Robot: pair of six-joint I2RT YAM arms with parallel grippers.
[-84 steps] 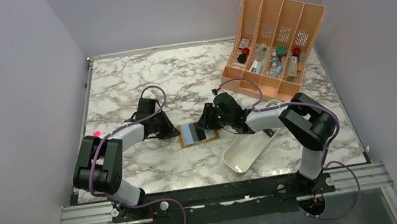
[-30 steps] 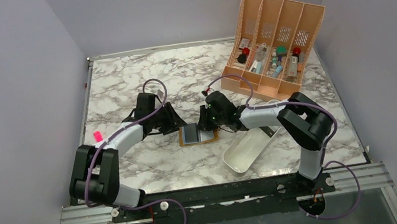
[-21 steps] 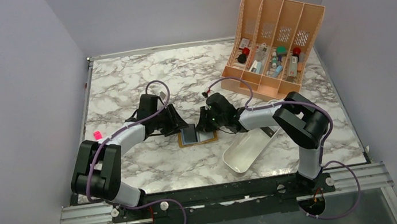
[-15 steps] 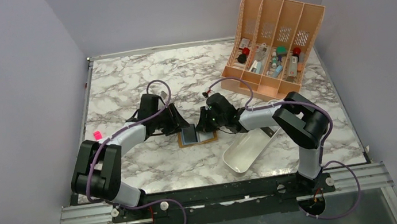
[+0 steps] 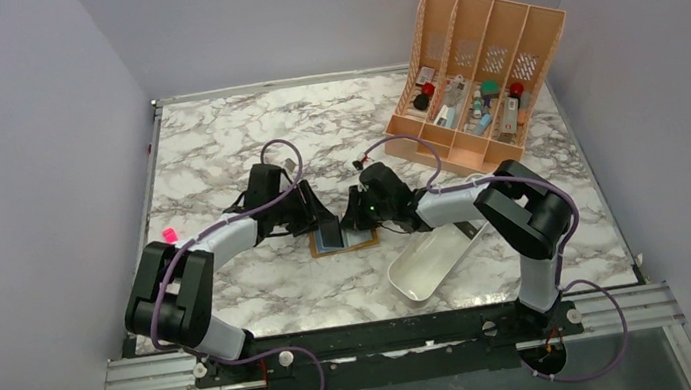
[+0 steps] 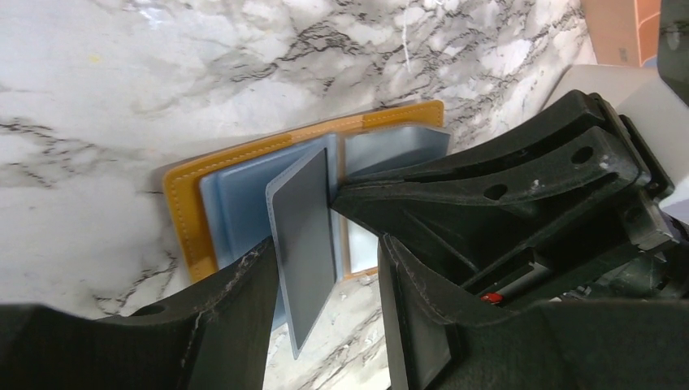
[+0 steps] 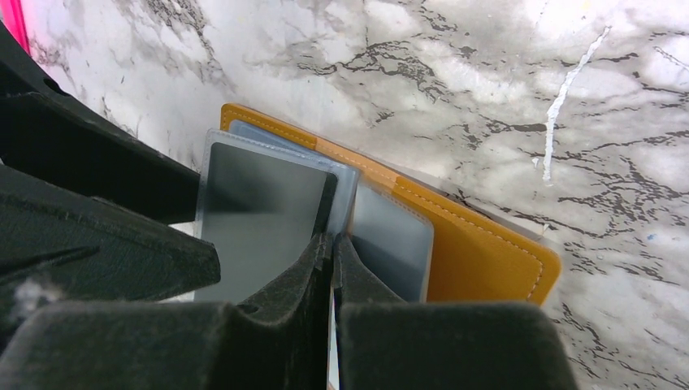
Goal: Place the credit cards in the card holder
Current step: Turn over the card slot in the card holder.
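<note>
Moments earlier the pale blue-grey credit card lay flat on the opened mustard-orange leather-like card holder. Now we saw it in a clear sleeve of the holder, tipped up over the other pockets, around the middle of the white marble tabletop. The right gripper had clenched on the sleeve by its centre fold. The left gripper straddled it, jaws apart, not clamping. We judged the card already inside the sleeve.
</note>
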